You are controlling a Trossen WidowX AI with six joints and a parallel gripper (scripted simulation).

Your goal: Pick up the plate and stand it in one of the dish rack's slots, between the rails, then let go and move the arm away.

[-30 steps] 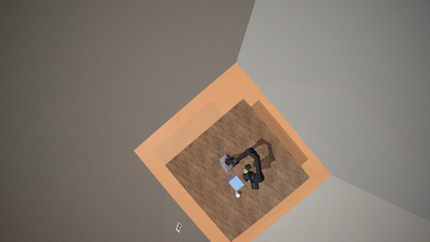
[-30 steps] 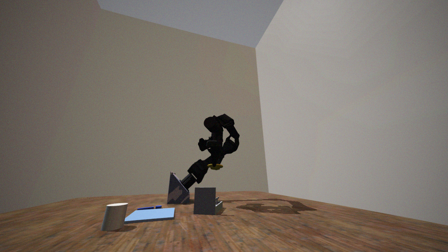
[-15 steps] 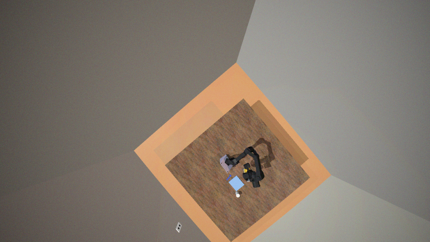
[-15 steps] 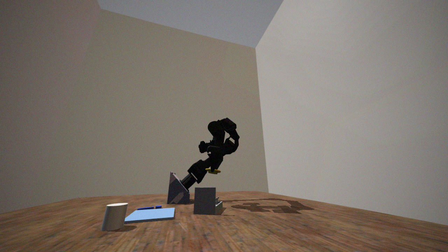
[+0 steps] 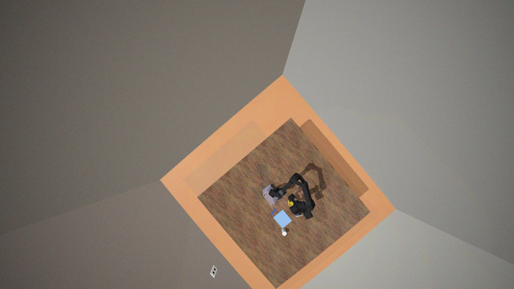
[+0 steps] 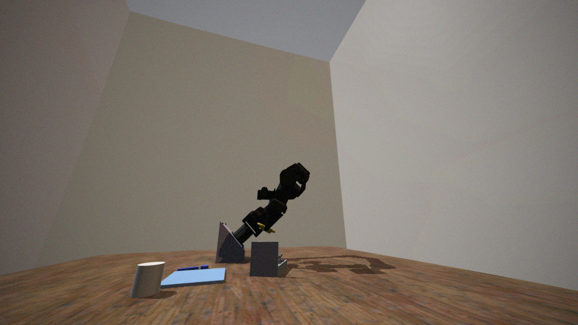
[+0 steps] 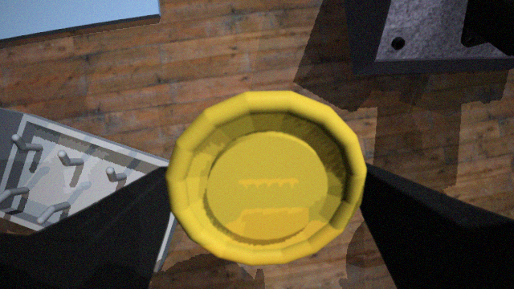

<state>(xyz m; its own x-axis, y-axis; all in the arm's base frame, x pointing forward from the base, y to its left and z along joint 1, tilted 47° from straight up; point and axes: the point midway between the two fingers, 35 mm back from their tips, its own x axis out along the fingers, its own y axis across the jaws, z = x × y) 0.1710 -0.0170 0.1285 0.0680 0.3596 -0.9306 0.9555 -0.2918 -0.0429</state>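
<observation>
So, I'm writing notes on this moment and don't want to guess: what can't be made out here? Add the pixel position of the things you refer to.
- Slots of the dish rack [image 5: 298, 216] [image 6: 264, 259] [image 7: 96, 138]: wrist view, partly behind a finger; exterior, behind its tall end panel.
- Plate's [image 5: 290, 203] [image 6: 260, 225] [image 7: 267, 185] underside: wrist view, turned away.
- Blue item [image 5: 274, 212] [image 6: 188, 268]: too small in the top view, low and thin beyond the light blue slab [image 5: 282, 218] [image 6: 196, 277] [image 7: 76, 16] in the exterior.
</observation>
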